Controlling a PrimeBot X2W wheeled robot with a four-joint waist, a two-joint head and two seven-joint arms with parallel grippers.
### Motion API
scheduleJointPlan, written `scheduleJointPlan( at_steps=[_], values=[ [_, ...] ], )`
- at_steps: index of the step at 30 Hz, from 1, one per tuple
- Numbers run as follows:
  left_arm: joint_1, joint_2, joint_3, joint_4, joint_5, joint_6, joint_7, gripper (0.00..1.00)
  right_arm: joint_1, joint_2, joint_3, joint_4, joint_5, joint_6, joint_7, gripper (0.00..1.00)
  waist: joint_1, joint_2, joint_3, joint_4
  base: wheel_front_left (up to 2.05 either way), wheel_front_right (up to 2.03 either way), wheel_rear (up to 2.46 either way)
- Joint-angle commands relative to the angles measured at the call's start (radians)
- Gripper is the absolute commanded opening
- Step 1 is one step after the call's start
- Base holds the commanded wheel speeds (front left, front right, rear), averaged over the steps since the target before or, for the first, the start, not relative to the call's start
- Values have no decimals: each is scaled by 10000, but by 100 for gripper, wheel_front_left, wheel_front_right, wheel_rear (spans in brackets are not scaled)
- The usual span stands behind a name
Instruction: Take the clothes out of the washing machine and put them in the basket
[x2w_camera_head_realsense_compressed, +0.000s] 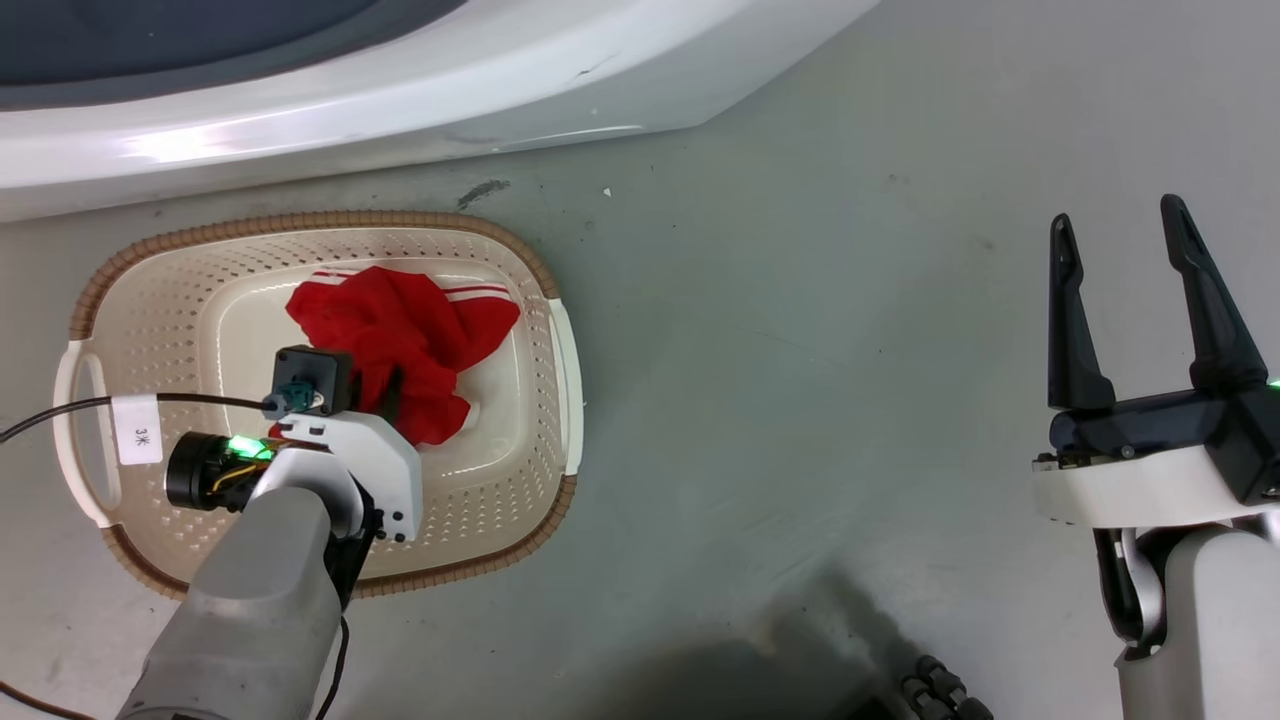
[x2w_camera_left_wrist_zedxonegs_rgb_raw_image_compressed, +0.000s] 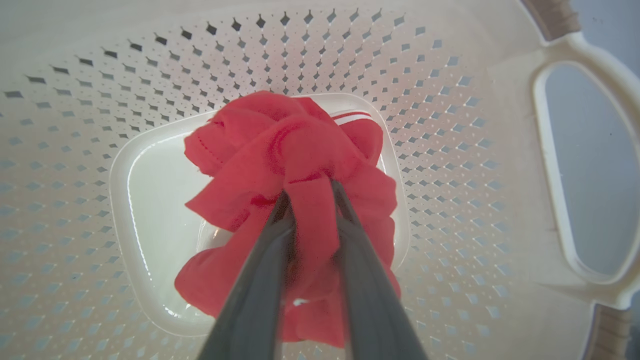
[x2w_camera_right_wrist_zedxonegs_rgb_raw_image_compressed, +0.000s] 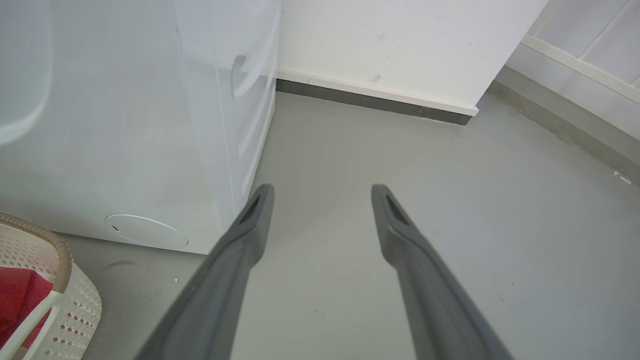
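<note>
Our left hand (x2w_camera_left_wrist_zedxonegs_rgb_raw_image_compressed: 310, 192) is down inside the basket (x2w_camera_head_realsense_compressed: 300, 220), its two fingers closed on a fold of the clothes (x2w_camera_left_wrist_zedxonegs_rgb_raw_image_compressed: 280, 145). A strip of red fabric runs between the fingers and is pinched near their tips. The rest of the red bundle bunches around and below the fingertips, over the middle of the basket's base. A white-striped edge shows on the side of the bundle nearest the basket's far rim. We cannot tell whether the bundle rests its weight on the base or hangs just off it. All the fabric we see lies within the basket's perforated walls. Our left forearm (x2w_camera_head_realsense_compressed: 260, 590) reaches in over the basket's near rim, and a black cable (x2w_camera_head_realsense_compressed: 60, 410) carrying a white tag (x2w_camera_head_realsense_compressed: 138, 430) crosses the basket's left handle.

The basket stands on the grey floor (x2w_camera_head_realsense_compressed: 800, 350). The washing machine (x2w_camera_head_realsense_compressed: 400, 90) is just beyond the basket's far rim, with a strip of floor between them. Our right hand (x2w_camera_head_realsense_compressed: 1117, 215) is well apart from the basket, off to its right over the floor, with its fingers spread wide and nothing between them.
</note>
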Motion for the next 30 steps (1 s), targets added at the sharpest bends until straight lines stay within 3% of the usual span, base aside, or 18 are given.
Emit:
scheduleJointPlan(
  at_steps=[1, 11, 20, 30],
  values=[
    [-23, -29, 20, 43, 88, -16, -26, 100, -188, 17, 4, 49, -76, -10, -21, 100, -1, 0, -108, 46, 0, 0, 0],
    [775, -107, 559, -787, 138, -26, -27, 100, -60, 15, 56, 365, -45, -10, -21, 100, -1, 0, -1191, 259, 0, 0, 0],
    [2145, -109, 1432, -2741, 689, -76, -26, 100, 308, 15, -8, 705, -147, -10, -20, 100, -1, 0, -2713, 621, 0, 0, 0],
    [3919, -552, 2558, -5392, 1614, -189, -27, 100, 1078, 15, -234, 1023, -244, -10, -20, 100, -1, 0, -4321, 1143, 0, 0, 0]
  ],
)
